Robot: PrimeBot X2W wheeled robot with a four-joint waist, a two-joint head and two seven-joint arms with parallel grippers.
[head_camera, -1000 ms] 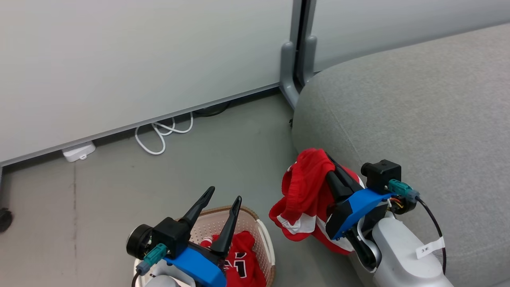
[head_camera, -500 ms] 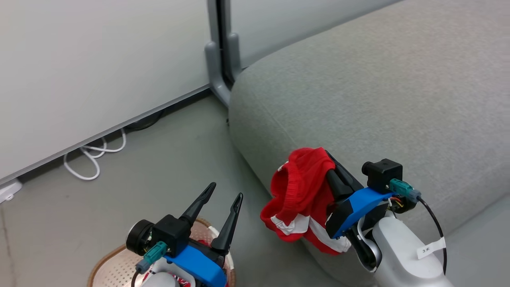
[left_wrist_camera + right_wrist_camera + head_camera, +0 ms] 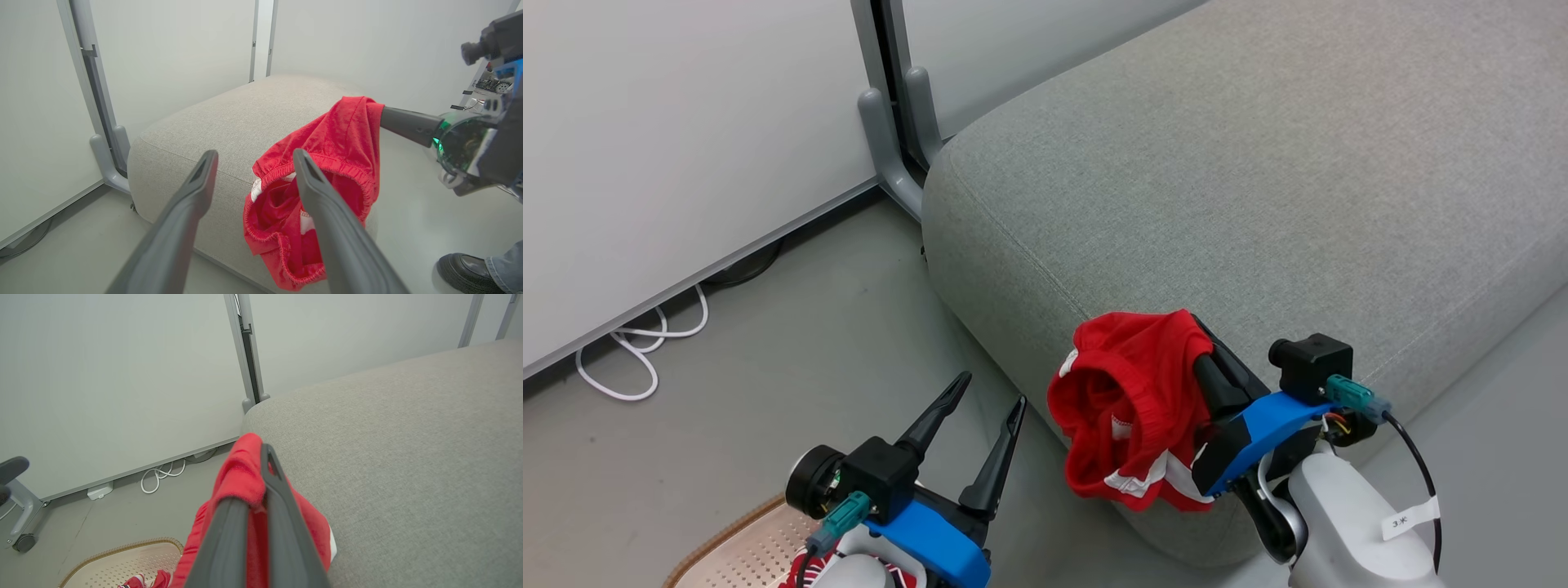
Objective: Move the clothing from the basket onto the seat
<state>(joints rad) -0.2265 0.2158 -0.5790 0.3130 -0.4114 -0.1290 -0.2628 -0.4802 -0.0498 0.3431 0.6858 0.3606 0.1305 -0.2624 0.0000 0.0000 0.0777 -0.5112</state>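
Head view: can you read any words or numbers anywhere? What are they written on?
White tag on the cable by the right arm: short dark print, too small to read.
Red garment in the right gripper: no writing shows.
Red clothing in the basket: just a scrap shows, no letters readable.
No other text in this view.
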